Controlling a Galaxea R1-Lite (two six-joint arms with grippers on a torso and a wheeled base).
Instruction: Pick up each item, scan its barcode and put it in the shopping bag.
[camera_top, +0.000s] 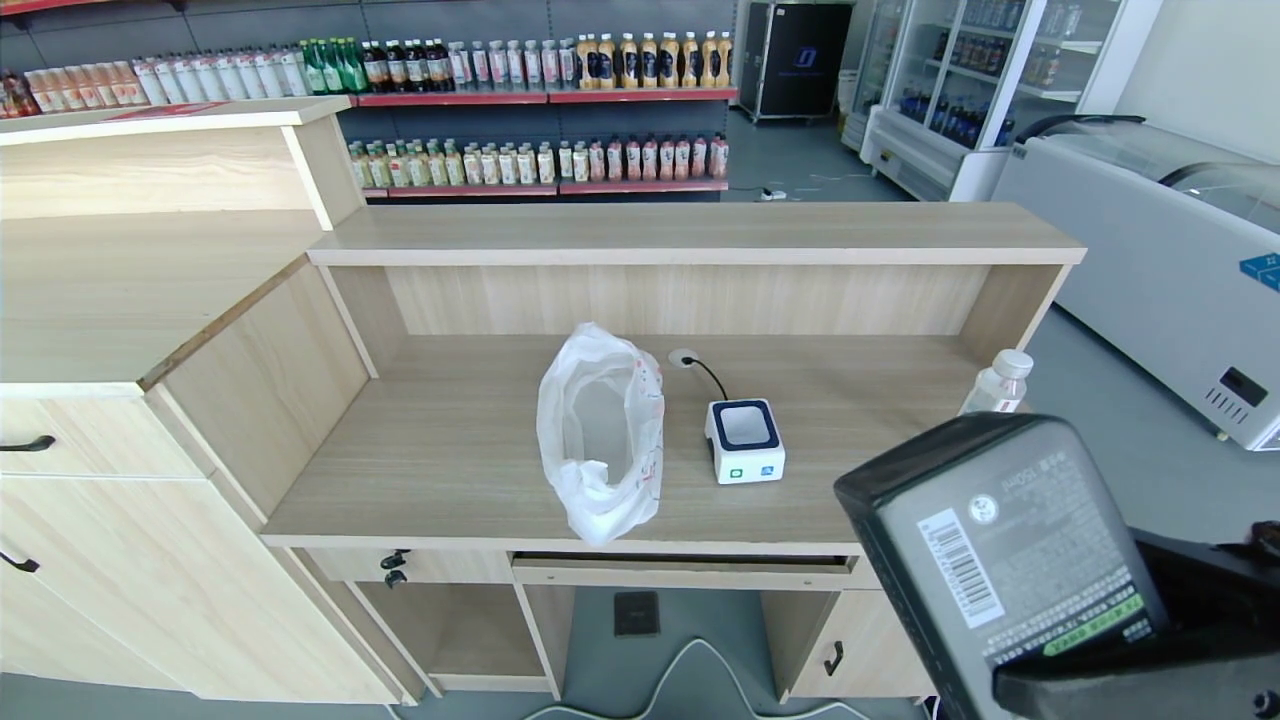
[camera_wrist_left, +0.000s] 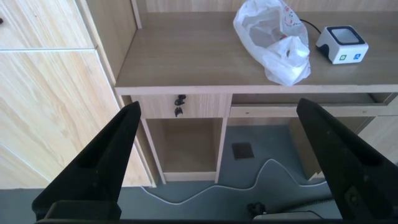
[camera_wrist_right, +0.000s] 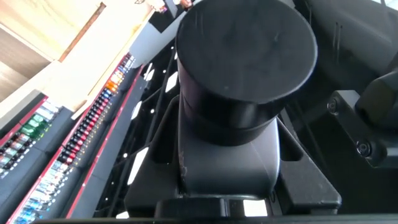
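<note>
Black bottle, base toward scanner

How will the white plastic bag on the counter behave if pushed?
The plastic bag looks thin and crumpled, so it is probably floppy and light. It stands open with no support, so a push would likely slide or collapse it.
</note>
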